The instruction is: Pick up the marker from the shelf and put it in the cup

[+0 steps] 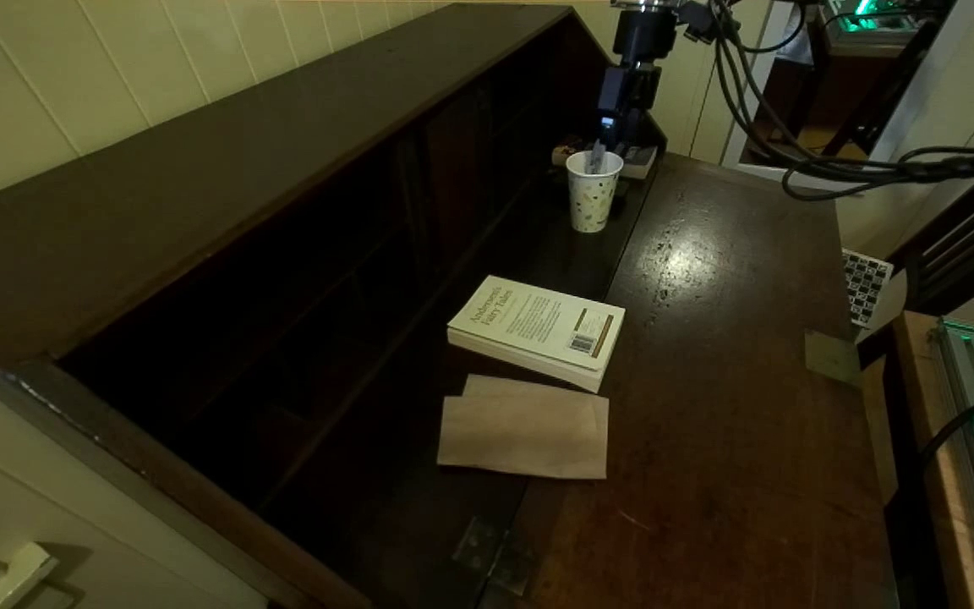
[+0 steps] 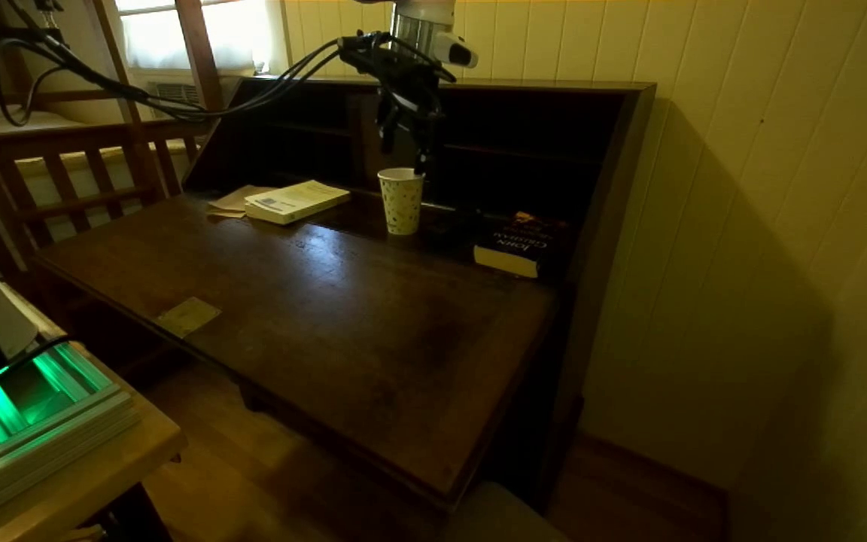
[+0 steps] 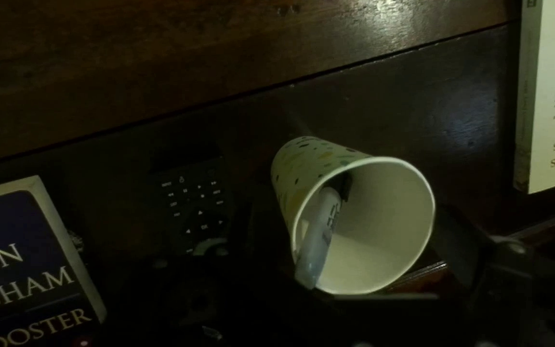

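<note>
Against a cream panelled wall (image 1: pixel 123 51) stands a long dark brown wooden shelf (image 1: pixel 276 127), its top flat and its compartments deep in shadow. A worn, glossy brown wooden table (image 1: pixel 707 440) extends from it, with a darker strip along the compartments. Over that strip hangs a black two-fingered gripper (image 2: pixel 403 156), pointing down; in an exterior view its fingers are spread, with a gap between them. On the table lie a white-covered paperback (image 1: pixel 538 330) titled "Andersen's Fairy Tales" and, well apart from it, a dark blue book (image 3: pixel 12 270) with "John Grisham" in white letters. Flat brown paper (image 1: pixel 525 436) lies just beside the paperback, its pieces overlapping. Between the two books a small white tapered paper cup (image 1: pixel 593 203), speckled with yellow and dark flecks, stands upright just below the gripper. In the wrist view a black remote control (image 3: pixel 193 202) with white symbols lies between the cup and the dark blue book. The slim grey marker (image 3: pixel 321 236) with dark printing is inside the cup, tilted, its upper end at the rim; whether the fingers touch it I cannot tell.
</note>
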`<action>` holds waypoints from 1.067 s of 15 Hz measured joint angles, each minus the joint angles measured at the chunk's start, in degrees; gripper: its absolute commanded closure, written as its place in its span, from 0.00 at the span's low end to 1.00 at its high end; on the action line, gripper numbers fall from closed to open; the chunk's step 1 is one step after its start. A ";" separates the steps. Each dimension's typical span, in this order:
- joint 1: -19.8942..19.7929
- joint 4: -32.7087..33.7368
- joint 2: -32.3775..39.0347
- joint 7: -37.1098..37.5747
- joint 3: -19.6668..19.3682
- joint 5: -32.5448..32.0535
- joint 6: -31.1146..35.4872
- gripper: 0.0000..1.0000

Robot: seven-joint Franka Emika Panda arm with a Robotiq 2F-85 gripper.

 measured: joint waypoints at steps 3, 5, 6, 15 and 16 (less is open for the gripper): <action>-0.11 0.14 -0.95 -0.04 0.04 0.00 0.21 0.00; -0.14 0.03 -2.08 -0.50 0.20 0.00 1.05 0.00; -0.14 -0.19 -2.77 -0.96 0.32 0.00 1.56 0.00; 0.26 -7.76 -10.08 -7.04 2.22 0.03 11.35 0.00; 0.32 -8.84 -10.97 -7.77 2.36 0.17 11.74 0.00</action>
